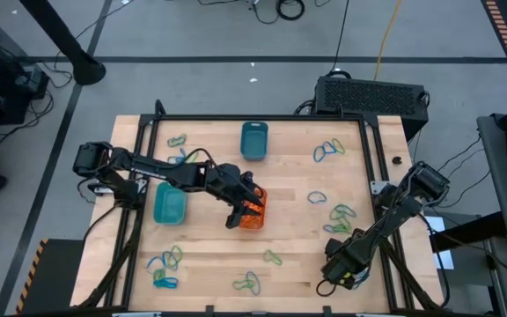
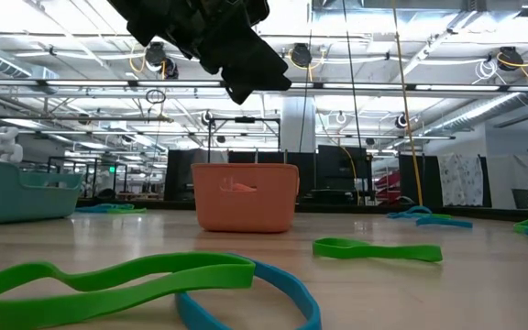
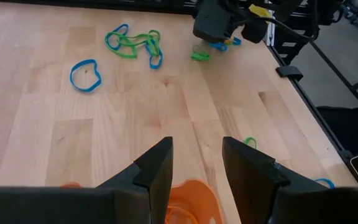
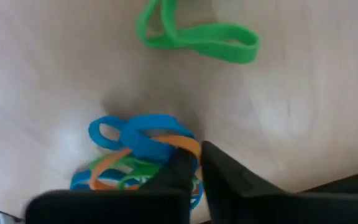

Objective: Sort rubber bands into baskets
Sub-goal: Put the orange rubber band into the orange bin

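Observation:
My left gripper (image 1: pixel 246 210) (image 3: pixel 194 165) hangs open and empty just above the orange basket (image 1: pixel 253 216) (image 2: pixel 246 197) (image 3: pixel 188 202) at mid-table. The turquoise basket (image 1: pixel 170 204) stands to its left and the dark teal basket (image 1: pixel 253 139) at the far middle. My right gripper (image 1: pixel 337 264) (image 4: pixel 196 163) is low at the near right, its fingers close together over a small heap of blue, orange and green rubber bands (image 4: pixel 138 155). More rubber bands lie scattered on the table (image 1: pixel 328 150) (image 1: pixel 165 264). My right gripper has its fingertips (image 4: pixel 182 163) from above on an orange rubber band (image 4: pixel 180 143) at the edge of the heap, where the band runs in between them. The band and the heap lie on the table. The fingers hide the exact place of contact.
Loose bands lie at the far left (image 1: pixel 177 141), right (image 1: pixel 341 213) and near middle (image 1: pixel 247 283). A lone green band (image 4: pixel 197 34) lies beyond the heap. A black frame rail (image 1: pixel 372 167) edges the table. A green and a blue band (image 2: pixel 117 280) lie close to the low camera.

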